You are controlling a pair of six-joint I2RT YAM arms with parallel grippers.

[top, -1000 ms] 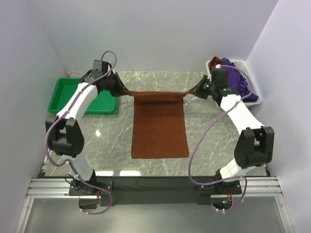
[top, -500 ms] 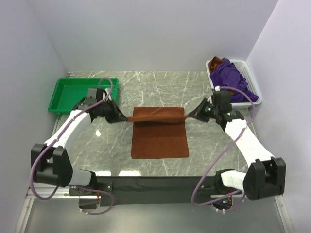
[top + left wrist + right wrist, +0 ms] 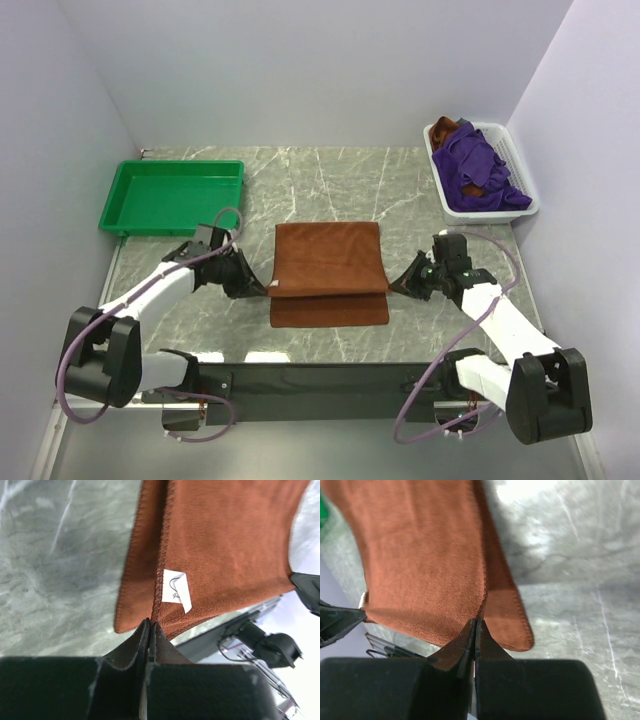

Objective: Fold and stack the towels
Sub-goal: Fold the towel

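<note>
A rust-brown towel (image 3: 330, 270) lies on the marble table, its far half doubled over toward the near edge. My left gripper (image 3: 266, 290) is shut on the upper layer's left corner, seen in the left wrist view as the left gripper (image 3: 150, 622) pinching the towel (image 3: 225, 550) beside a white label (image 3: 177, 590). My right gripper (image 3: 392, 286) is shut on the right corner; the right wrist view has the right gripper (image 3: 476, 621) clamped on the towel (image 3: 420, 555) edge. A strip of the lower layer (image 3: 330, 312) still shows in front. More towels, purple and rust (image 3: 478, 172), fill the basket.
A green tray (image 3: 170, 195) stands at the back left. A white basket (image 3: 530, 200) sits at the back right. The black front rail (image 3: 330, 380) runs along the near edge, in front of both grippers.
Both grippers have carried the towel's far edge toward the near edge and down, laying the upper half over the lower one. The arms have folded low over the table.
</note>
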